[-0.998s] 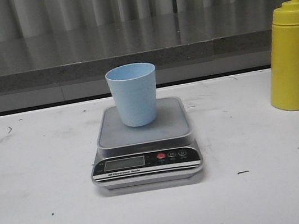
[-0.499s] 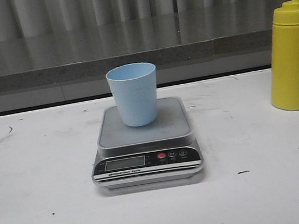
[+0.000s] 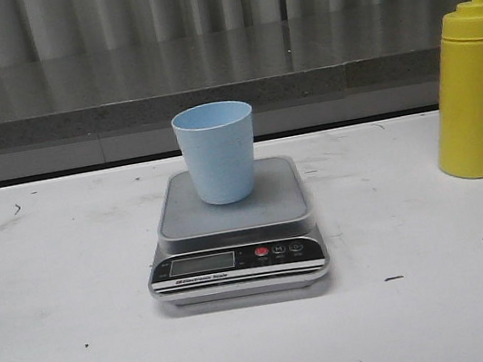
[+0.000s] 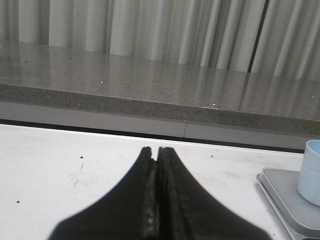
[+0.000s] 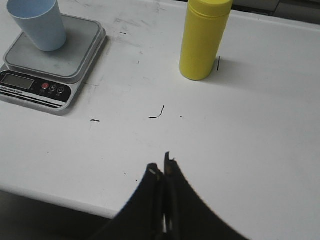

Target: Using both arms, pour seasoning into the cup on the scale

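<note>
The pale blue cup (image 3: 217, 152) stands upright on the steel platform of the silver scale (image 3: 234, 237) at the table's middle. The yellow seasoning bottle (image 3: 472, 89) stands upright at the far right, capped. Neither gripper shows in the front view. In the left wrist view my left gripper (image 4: 157, 150) is shut and empty, high over the table to the left of the scale (image 4: 287, 197) and cup (image 4: 311, 172). In the right wrist view my right gripper (image 5: 162, 167) is shut and empty near the table's front edge, well short of the bottle (image 5: 204, 39), cup (image 5: 37, 22) and scale (image 5: 52, 62).
A grey stone ledge (image 3: 207, 81) with a curtain behind it runs along the back of the white table (image 3: 85, 353). Small dark scuff marks (image 5: 156, 114) dot the tabletop. The table's front edge (image 5: 55, 197) lies just by the right gripper.
</note>
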Tool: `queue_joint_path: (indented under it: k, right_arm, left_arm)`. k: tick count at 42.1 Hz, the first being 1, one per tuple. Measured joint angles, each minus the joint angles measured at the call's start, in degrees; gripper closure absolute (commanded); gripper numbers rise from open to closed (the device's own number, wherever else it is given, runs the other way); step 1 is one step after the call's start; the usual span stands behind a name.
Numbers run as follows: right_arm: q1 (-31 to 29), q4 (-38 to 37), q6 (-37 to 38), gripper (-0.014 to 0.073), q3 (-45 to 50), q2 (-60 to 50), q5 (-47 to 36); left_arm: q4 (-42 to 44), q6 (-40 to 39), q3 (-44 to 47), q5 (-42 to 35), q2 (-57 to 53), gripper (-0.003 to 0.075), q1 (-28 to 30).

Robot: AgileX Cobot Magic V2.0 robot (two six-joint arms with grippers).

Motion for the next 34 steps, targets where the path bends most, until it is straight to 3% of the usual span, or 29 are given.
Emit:
queue_joint_path:
  k: [4, 19, 25, 34]
  right_arm:
    - [-1.4, -1.1, 0.0, 0.0661, 2.8, -2.0, -4.1]
    - [-10.1, -2.0, 0.0, 0.0661, 31.1, -17.7, -42.7]
    - [-11.6, -2.1, 0.0, 0.0661, 39.7, -22.9, -50.8]
    - [-13.5, -2.1, 0.0, 0.0661, 45.8, -25.1, -55.0]
  left_arm:
    - [0.0, 0.0, 0.0, 0.0, 0.0, 0.074, 0.0]
    - [0.0, 0.0, 0.0, 0.0, 0.0, 0.074, 0.0]
    - [0.0, 0.0, 0.0, 0.0, 0.0, 0.074, 0.0]
    - [0.0, 0.0, 0.0, -0.1, 0.0, 0.074, 0.0]
